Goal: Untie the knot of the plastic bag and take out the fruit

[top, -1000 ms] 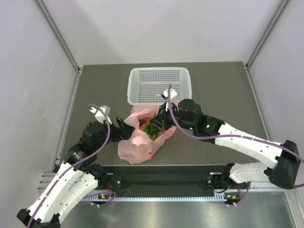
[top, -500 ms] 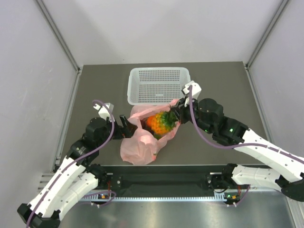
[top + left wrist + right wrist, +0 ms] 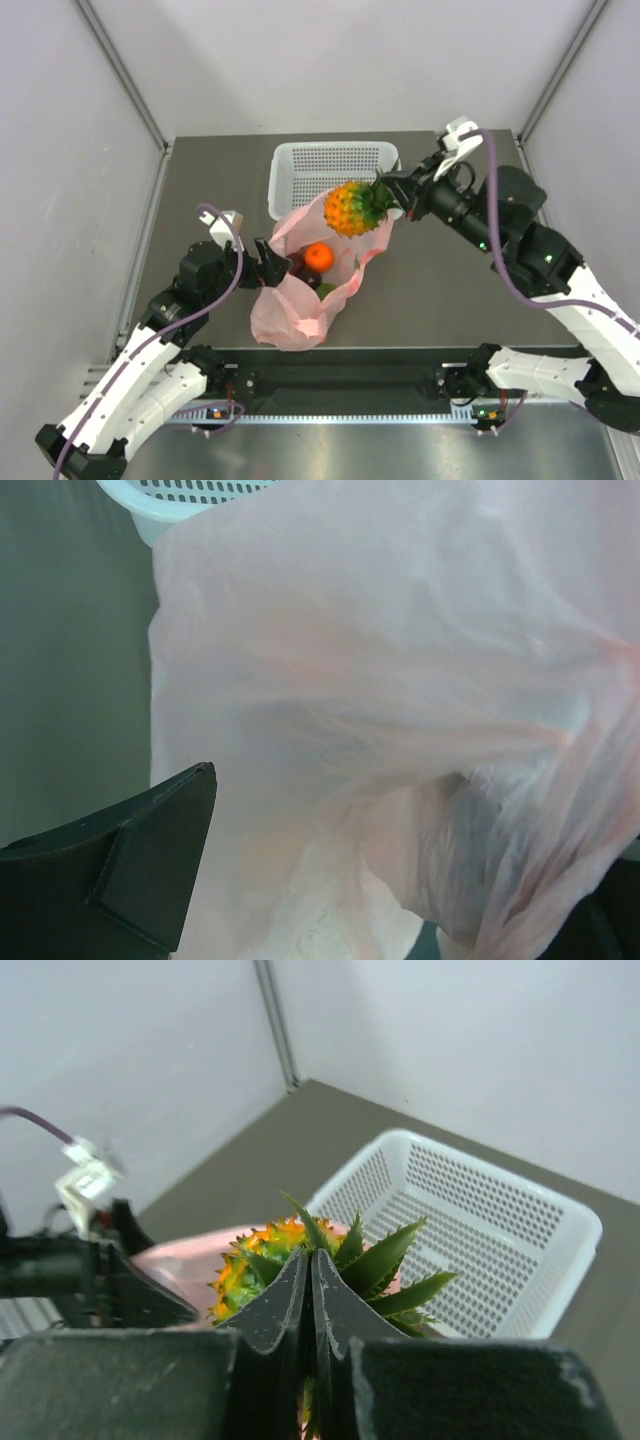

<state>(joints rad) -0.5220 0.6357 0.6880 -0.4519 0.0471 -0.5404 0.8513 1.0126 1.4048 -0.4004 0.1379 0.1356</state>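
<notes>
The salmon-pink plastic bag (image 3: 300, 305) lies on the table with its mouth open, and no knot shows. Inside it I see an orange (image 3: 318, 257) and a dark fruit (image 3: 299, 267). My right gripper (image 3: 388, 190) is shut on the green crown of the mini pineapple (image 3: 347, 208), which hangs in the air above the bag's far rim, beside the basket's near edge. In the right wrist view the fingers (image 3: 290, 1300) pinch the crown leaves of the pineapple (image 3: 250, 1260). My left gripper (image 3: 268, 262) stands open at the bag's left side. Pink film of the bag (image 3: 400, 680) fills the left wrist view between its jaws (image 3: 400, 860).
A white perforated basket (image 3: 335, 165) stands behind the bag; its rim shows as the basket (image 3: 170, 495) and the basket (image 3: 480, 1210) in the wrist views. White enclosure walls surround the dark table (image 3: 450, 280).
My right gripper has lifted the pineapple out of the bag, up and to the right toward the basket. The orange now shows in the bag's mouth. The left gripper's jaws have spread.
</notes>
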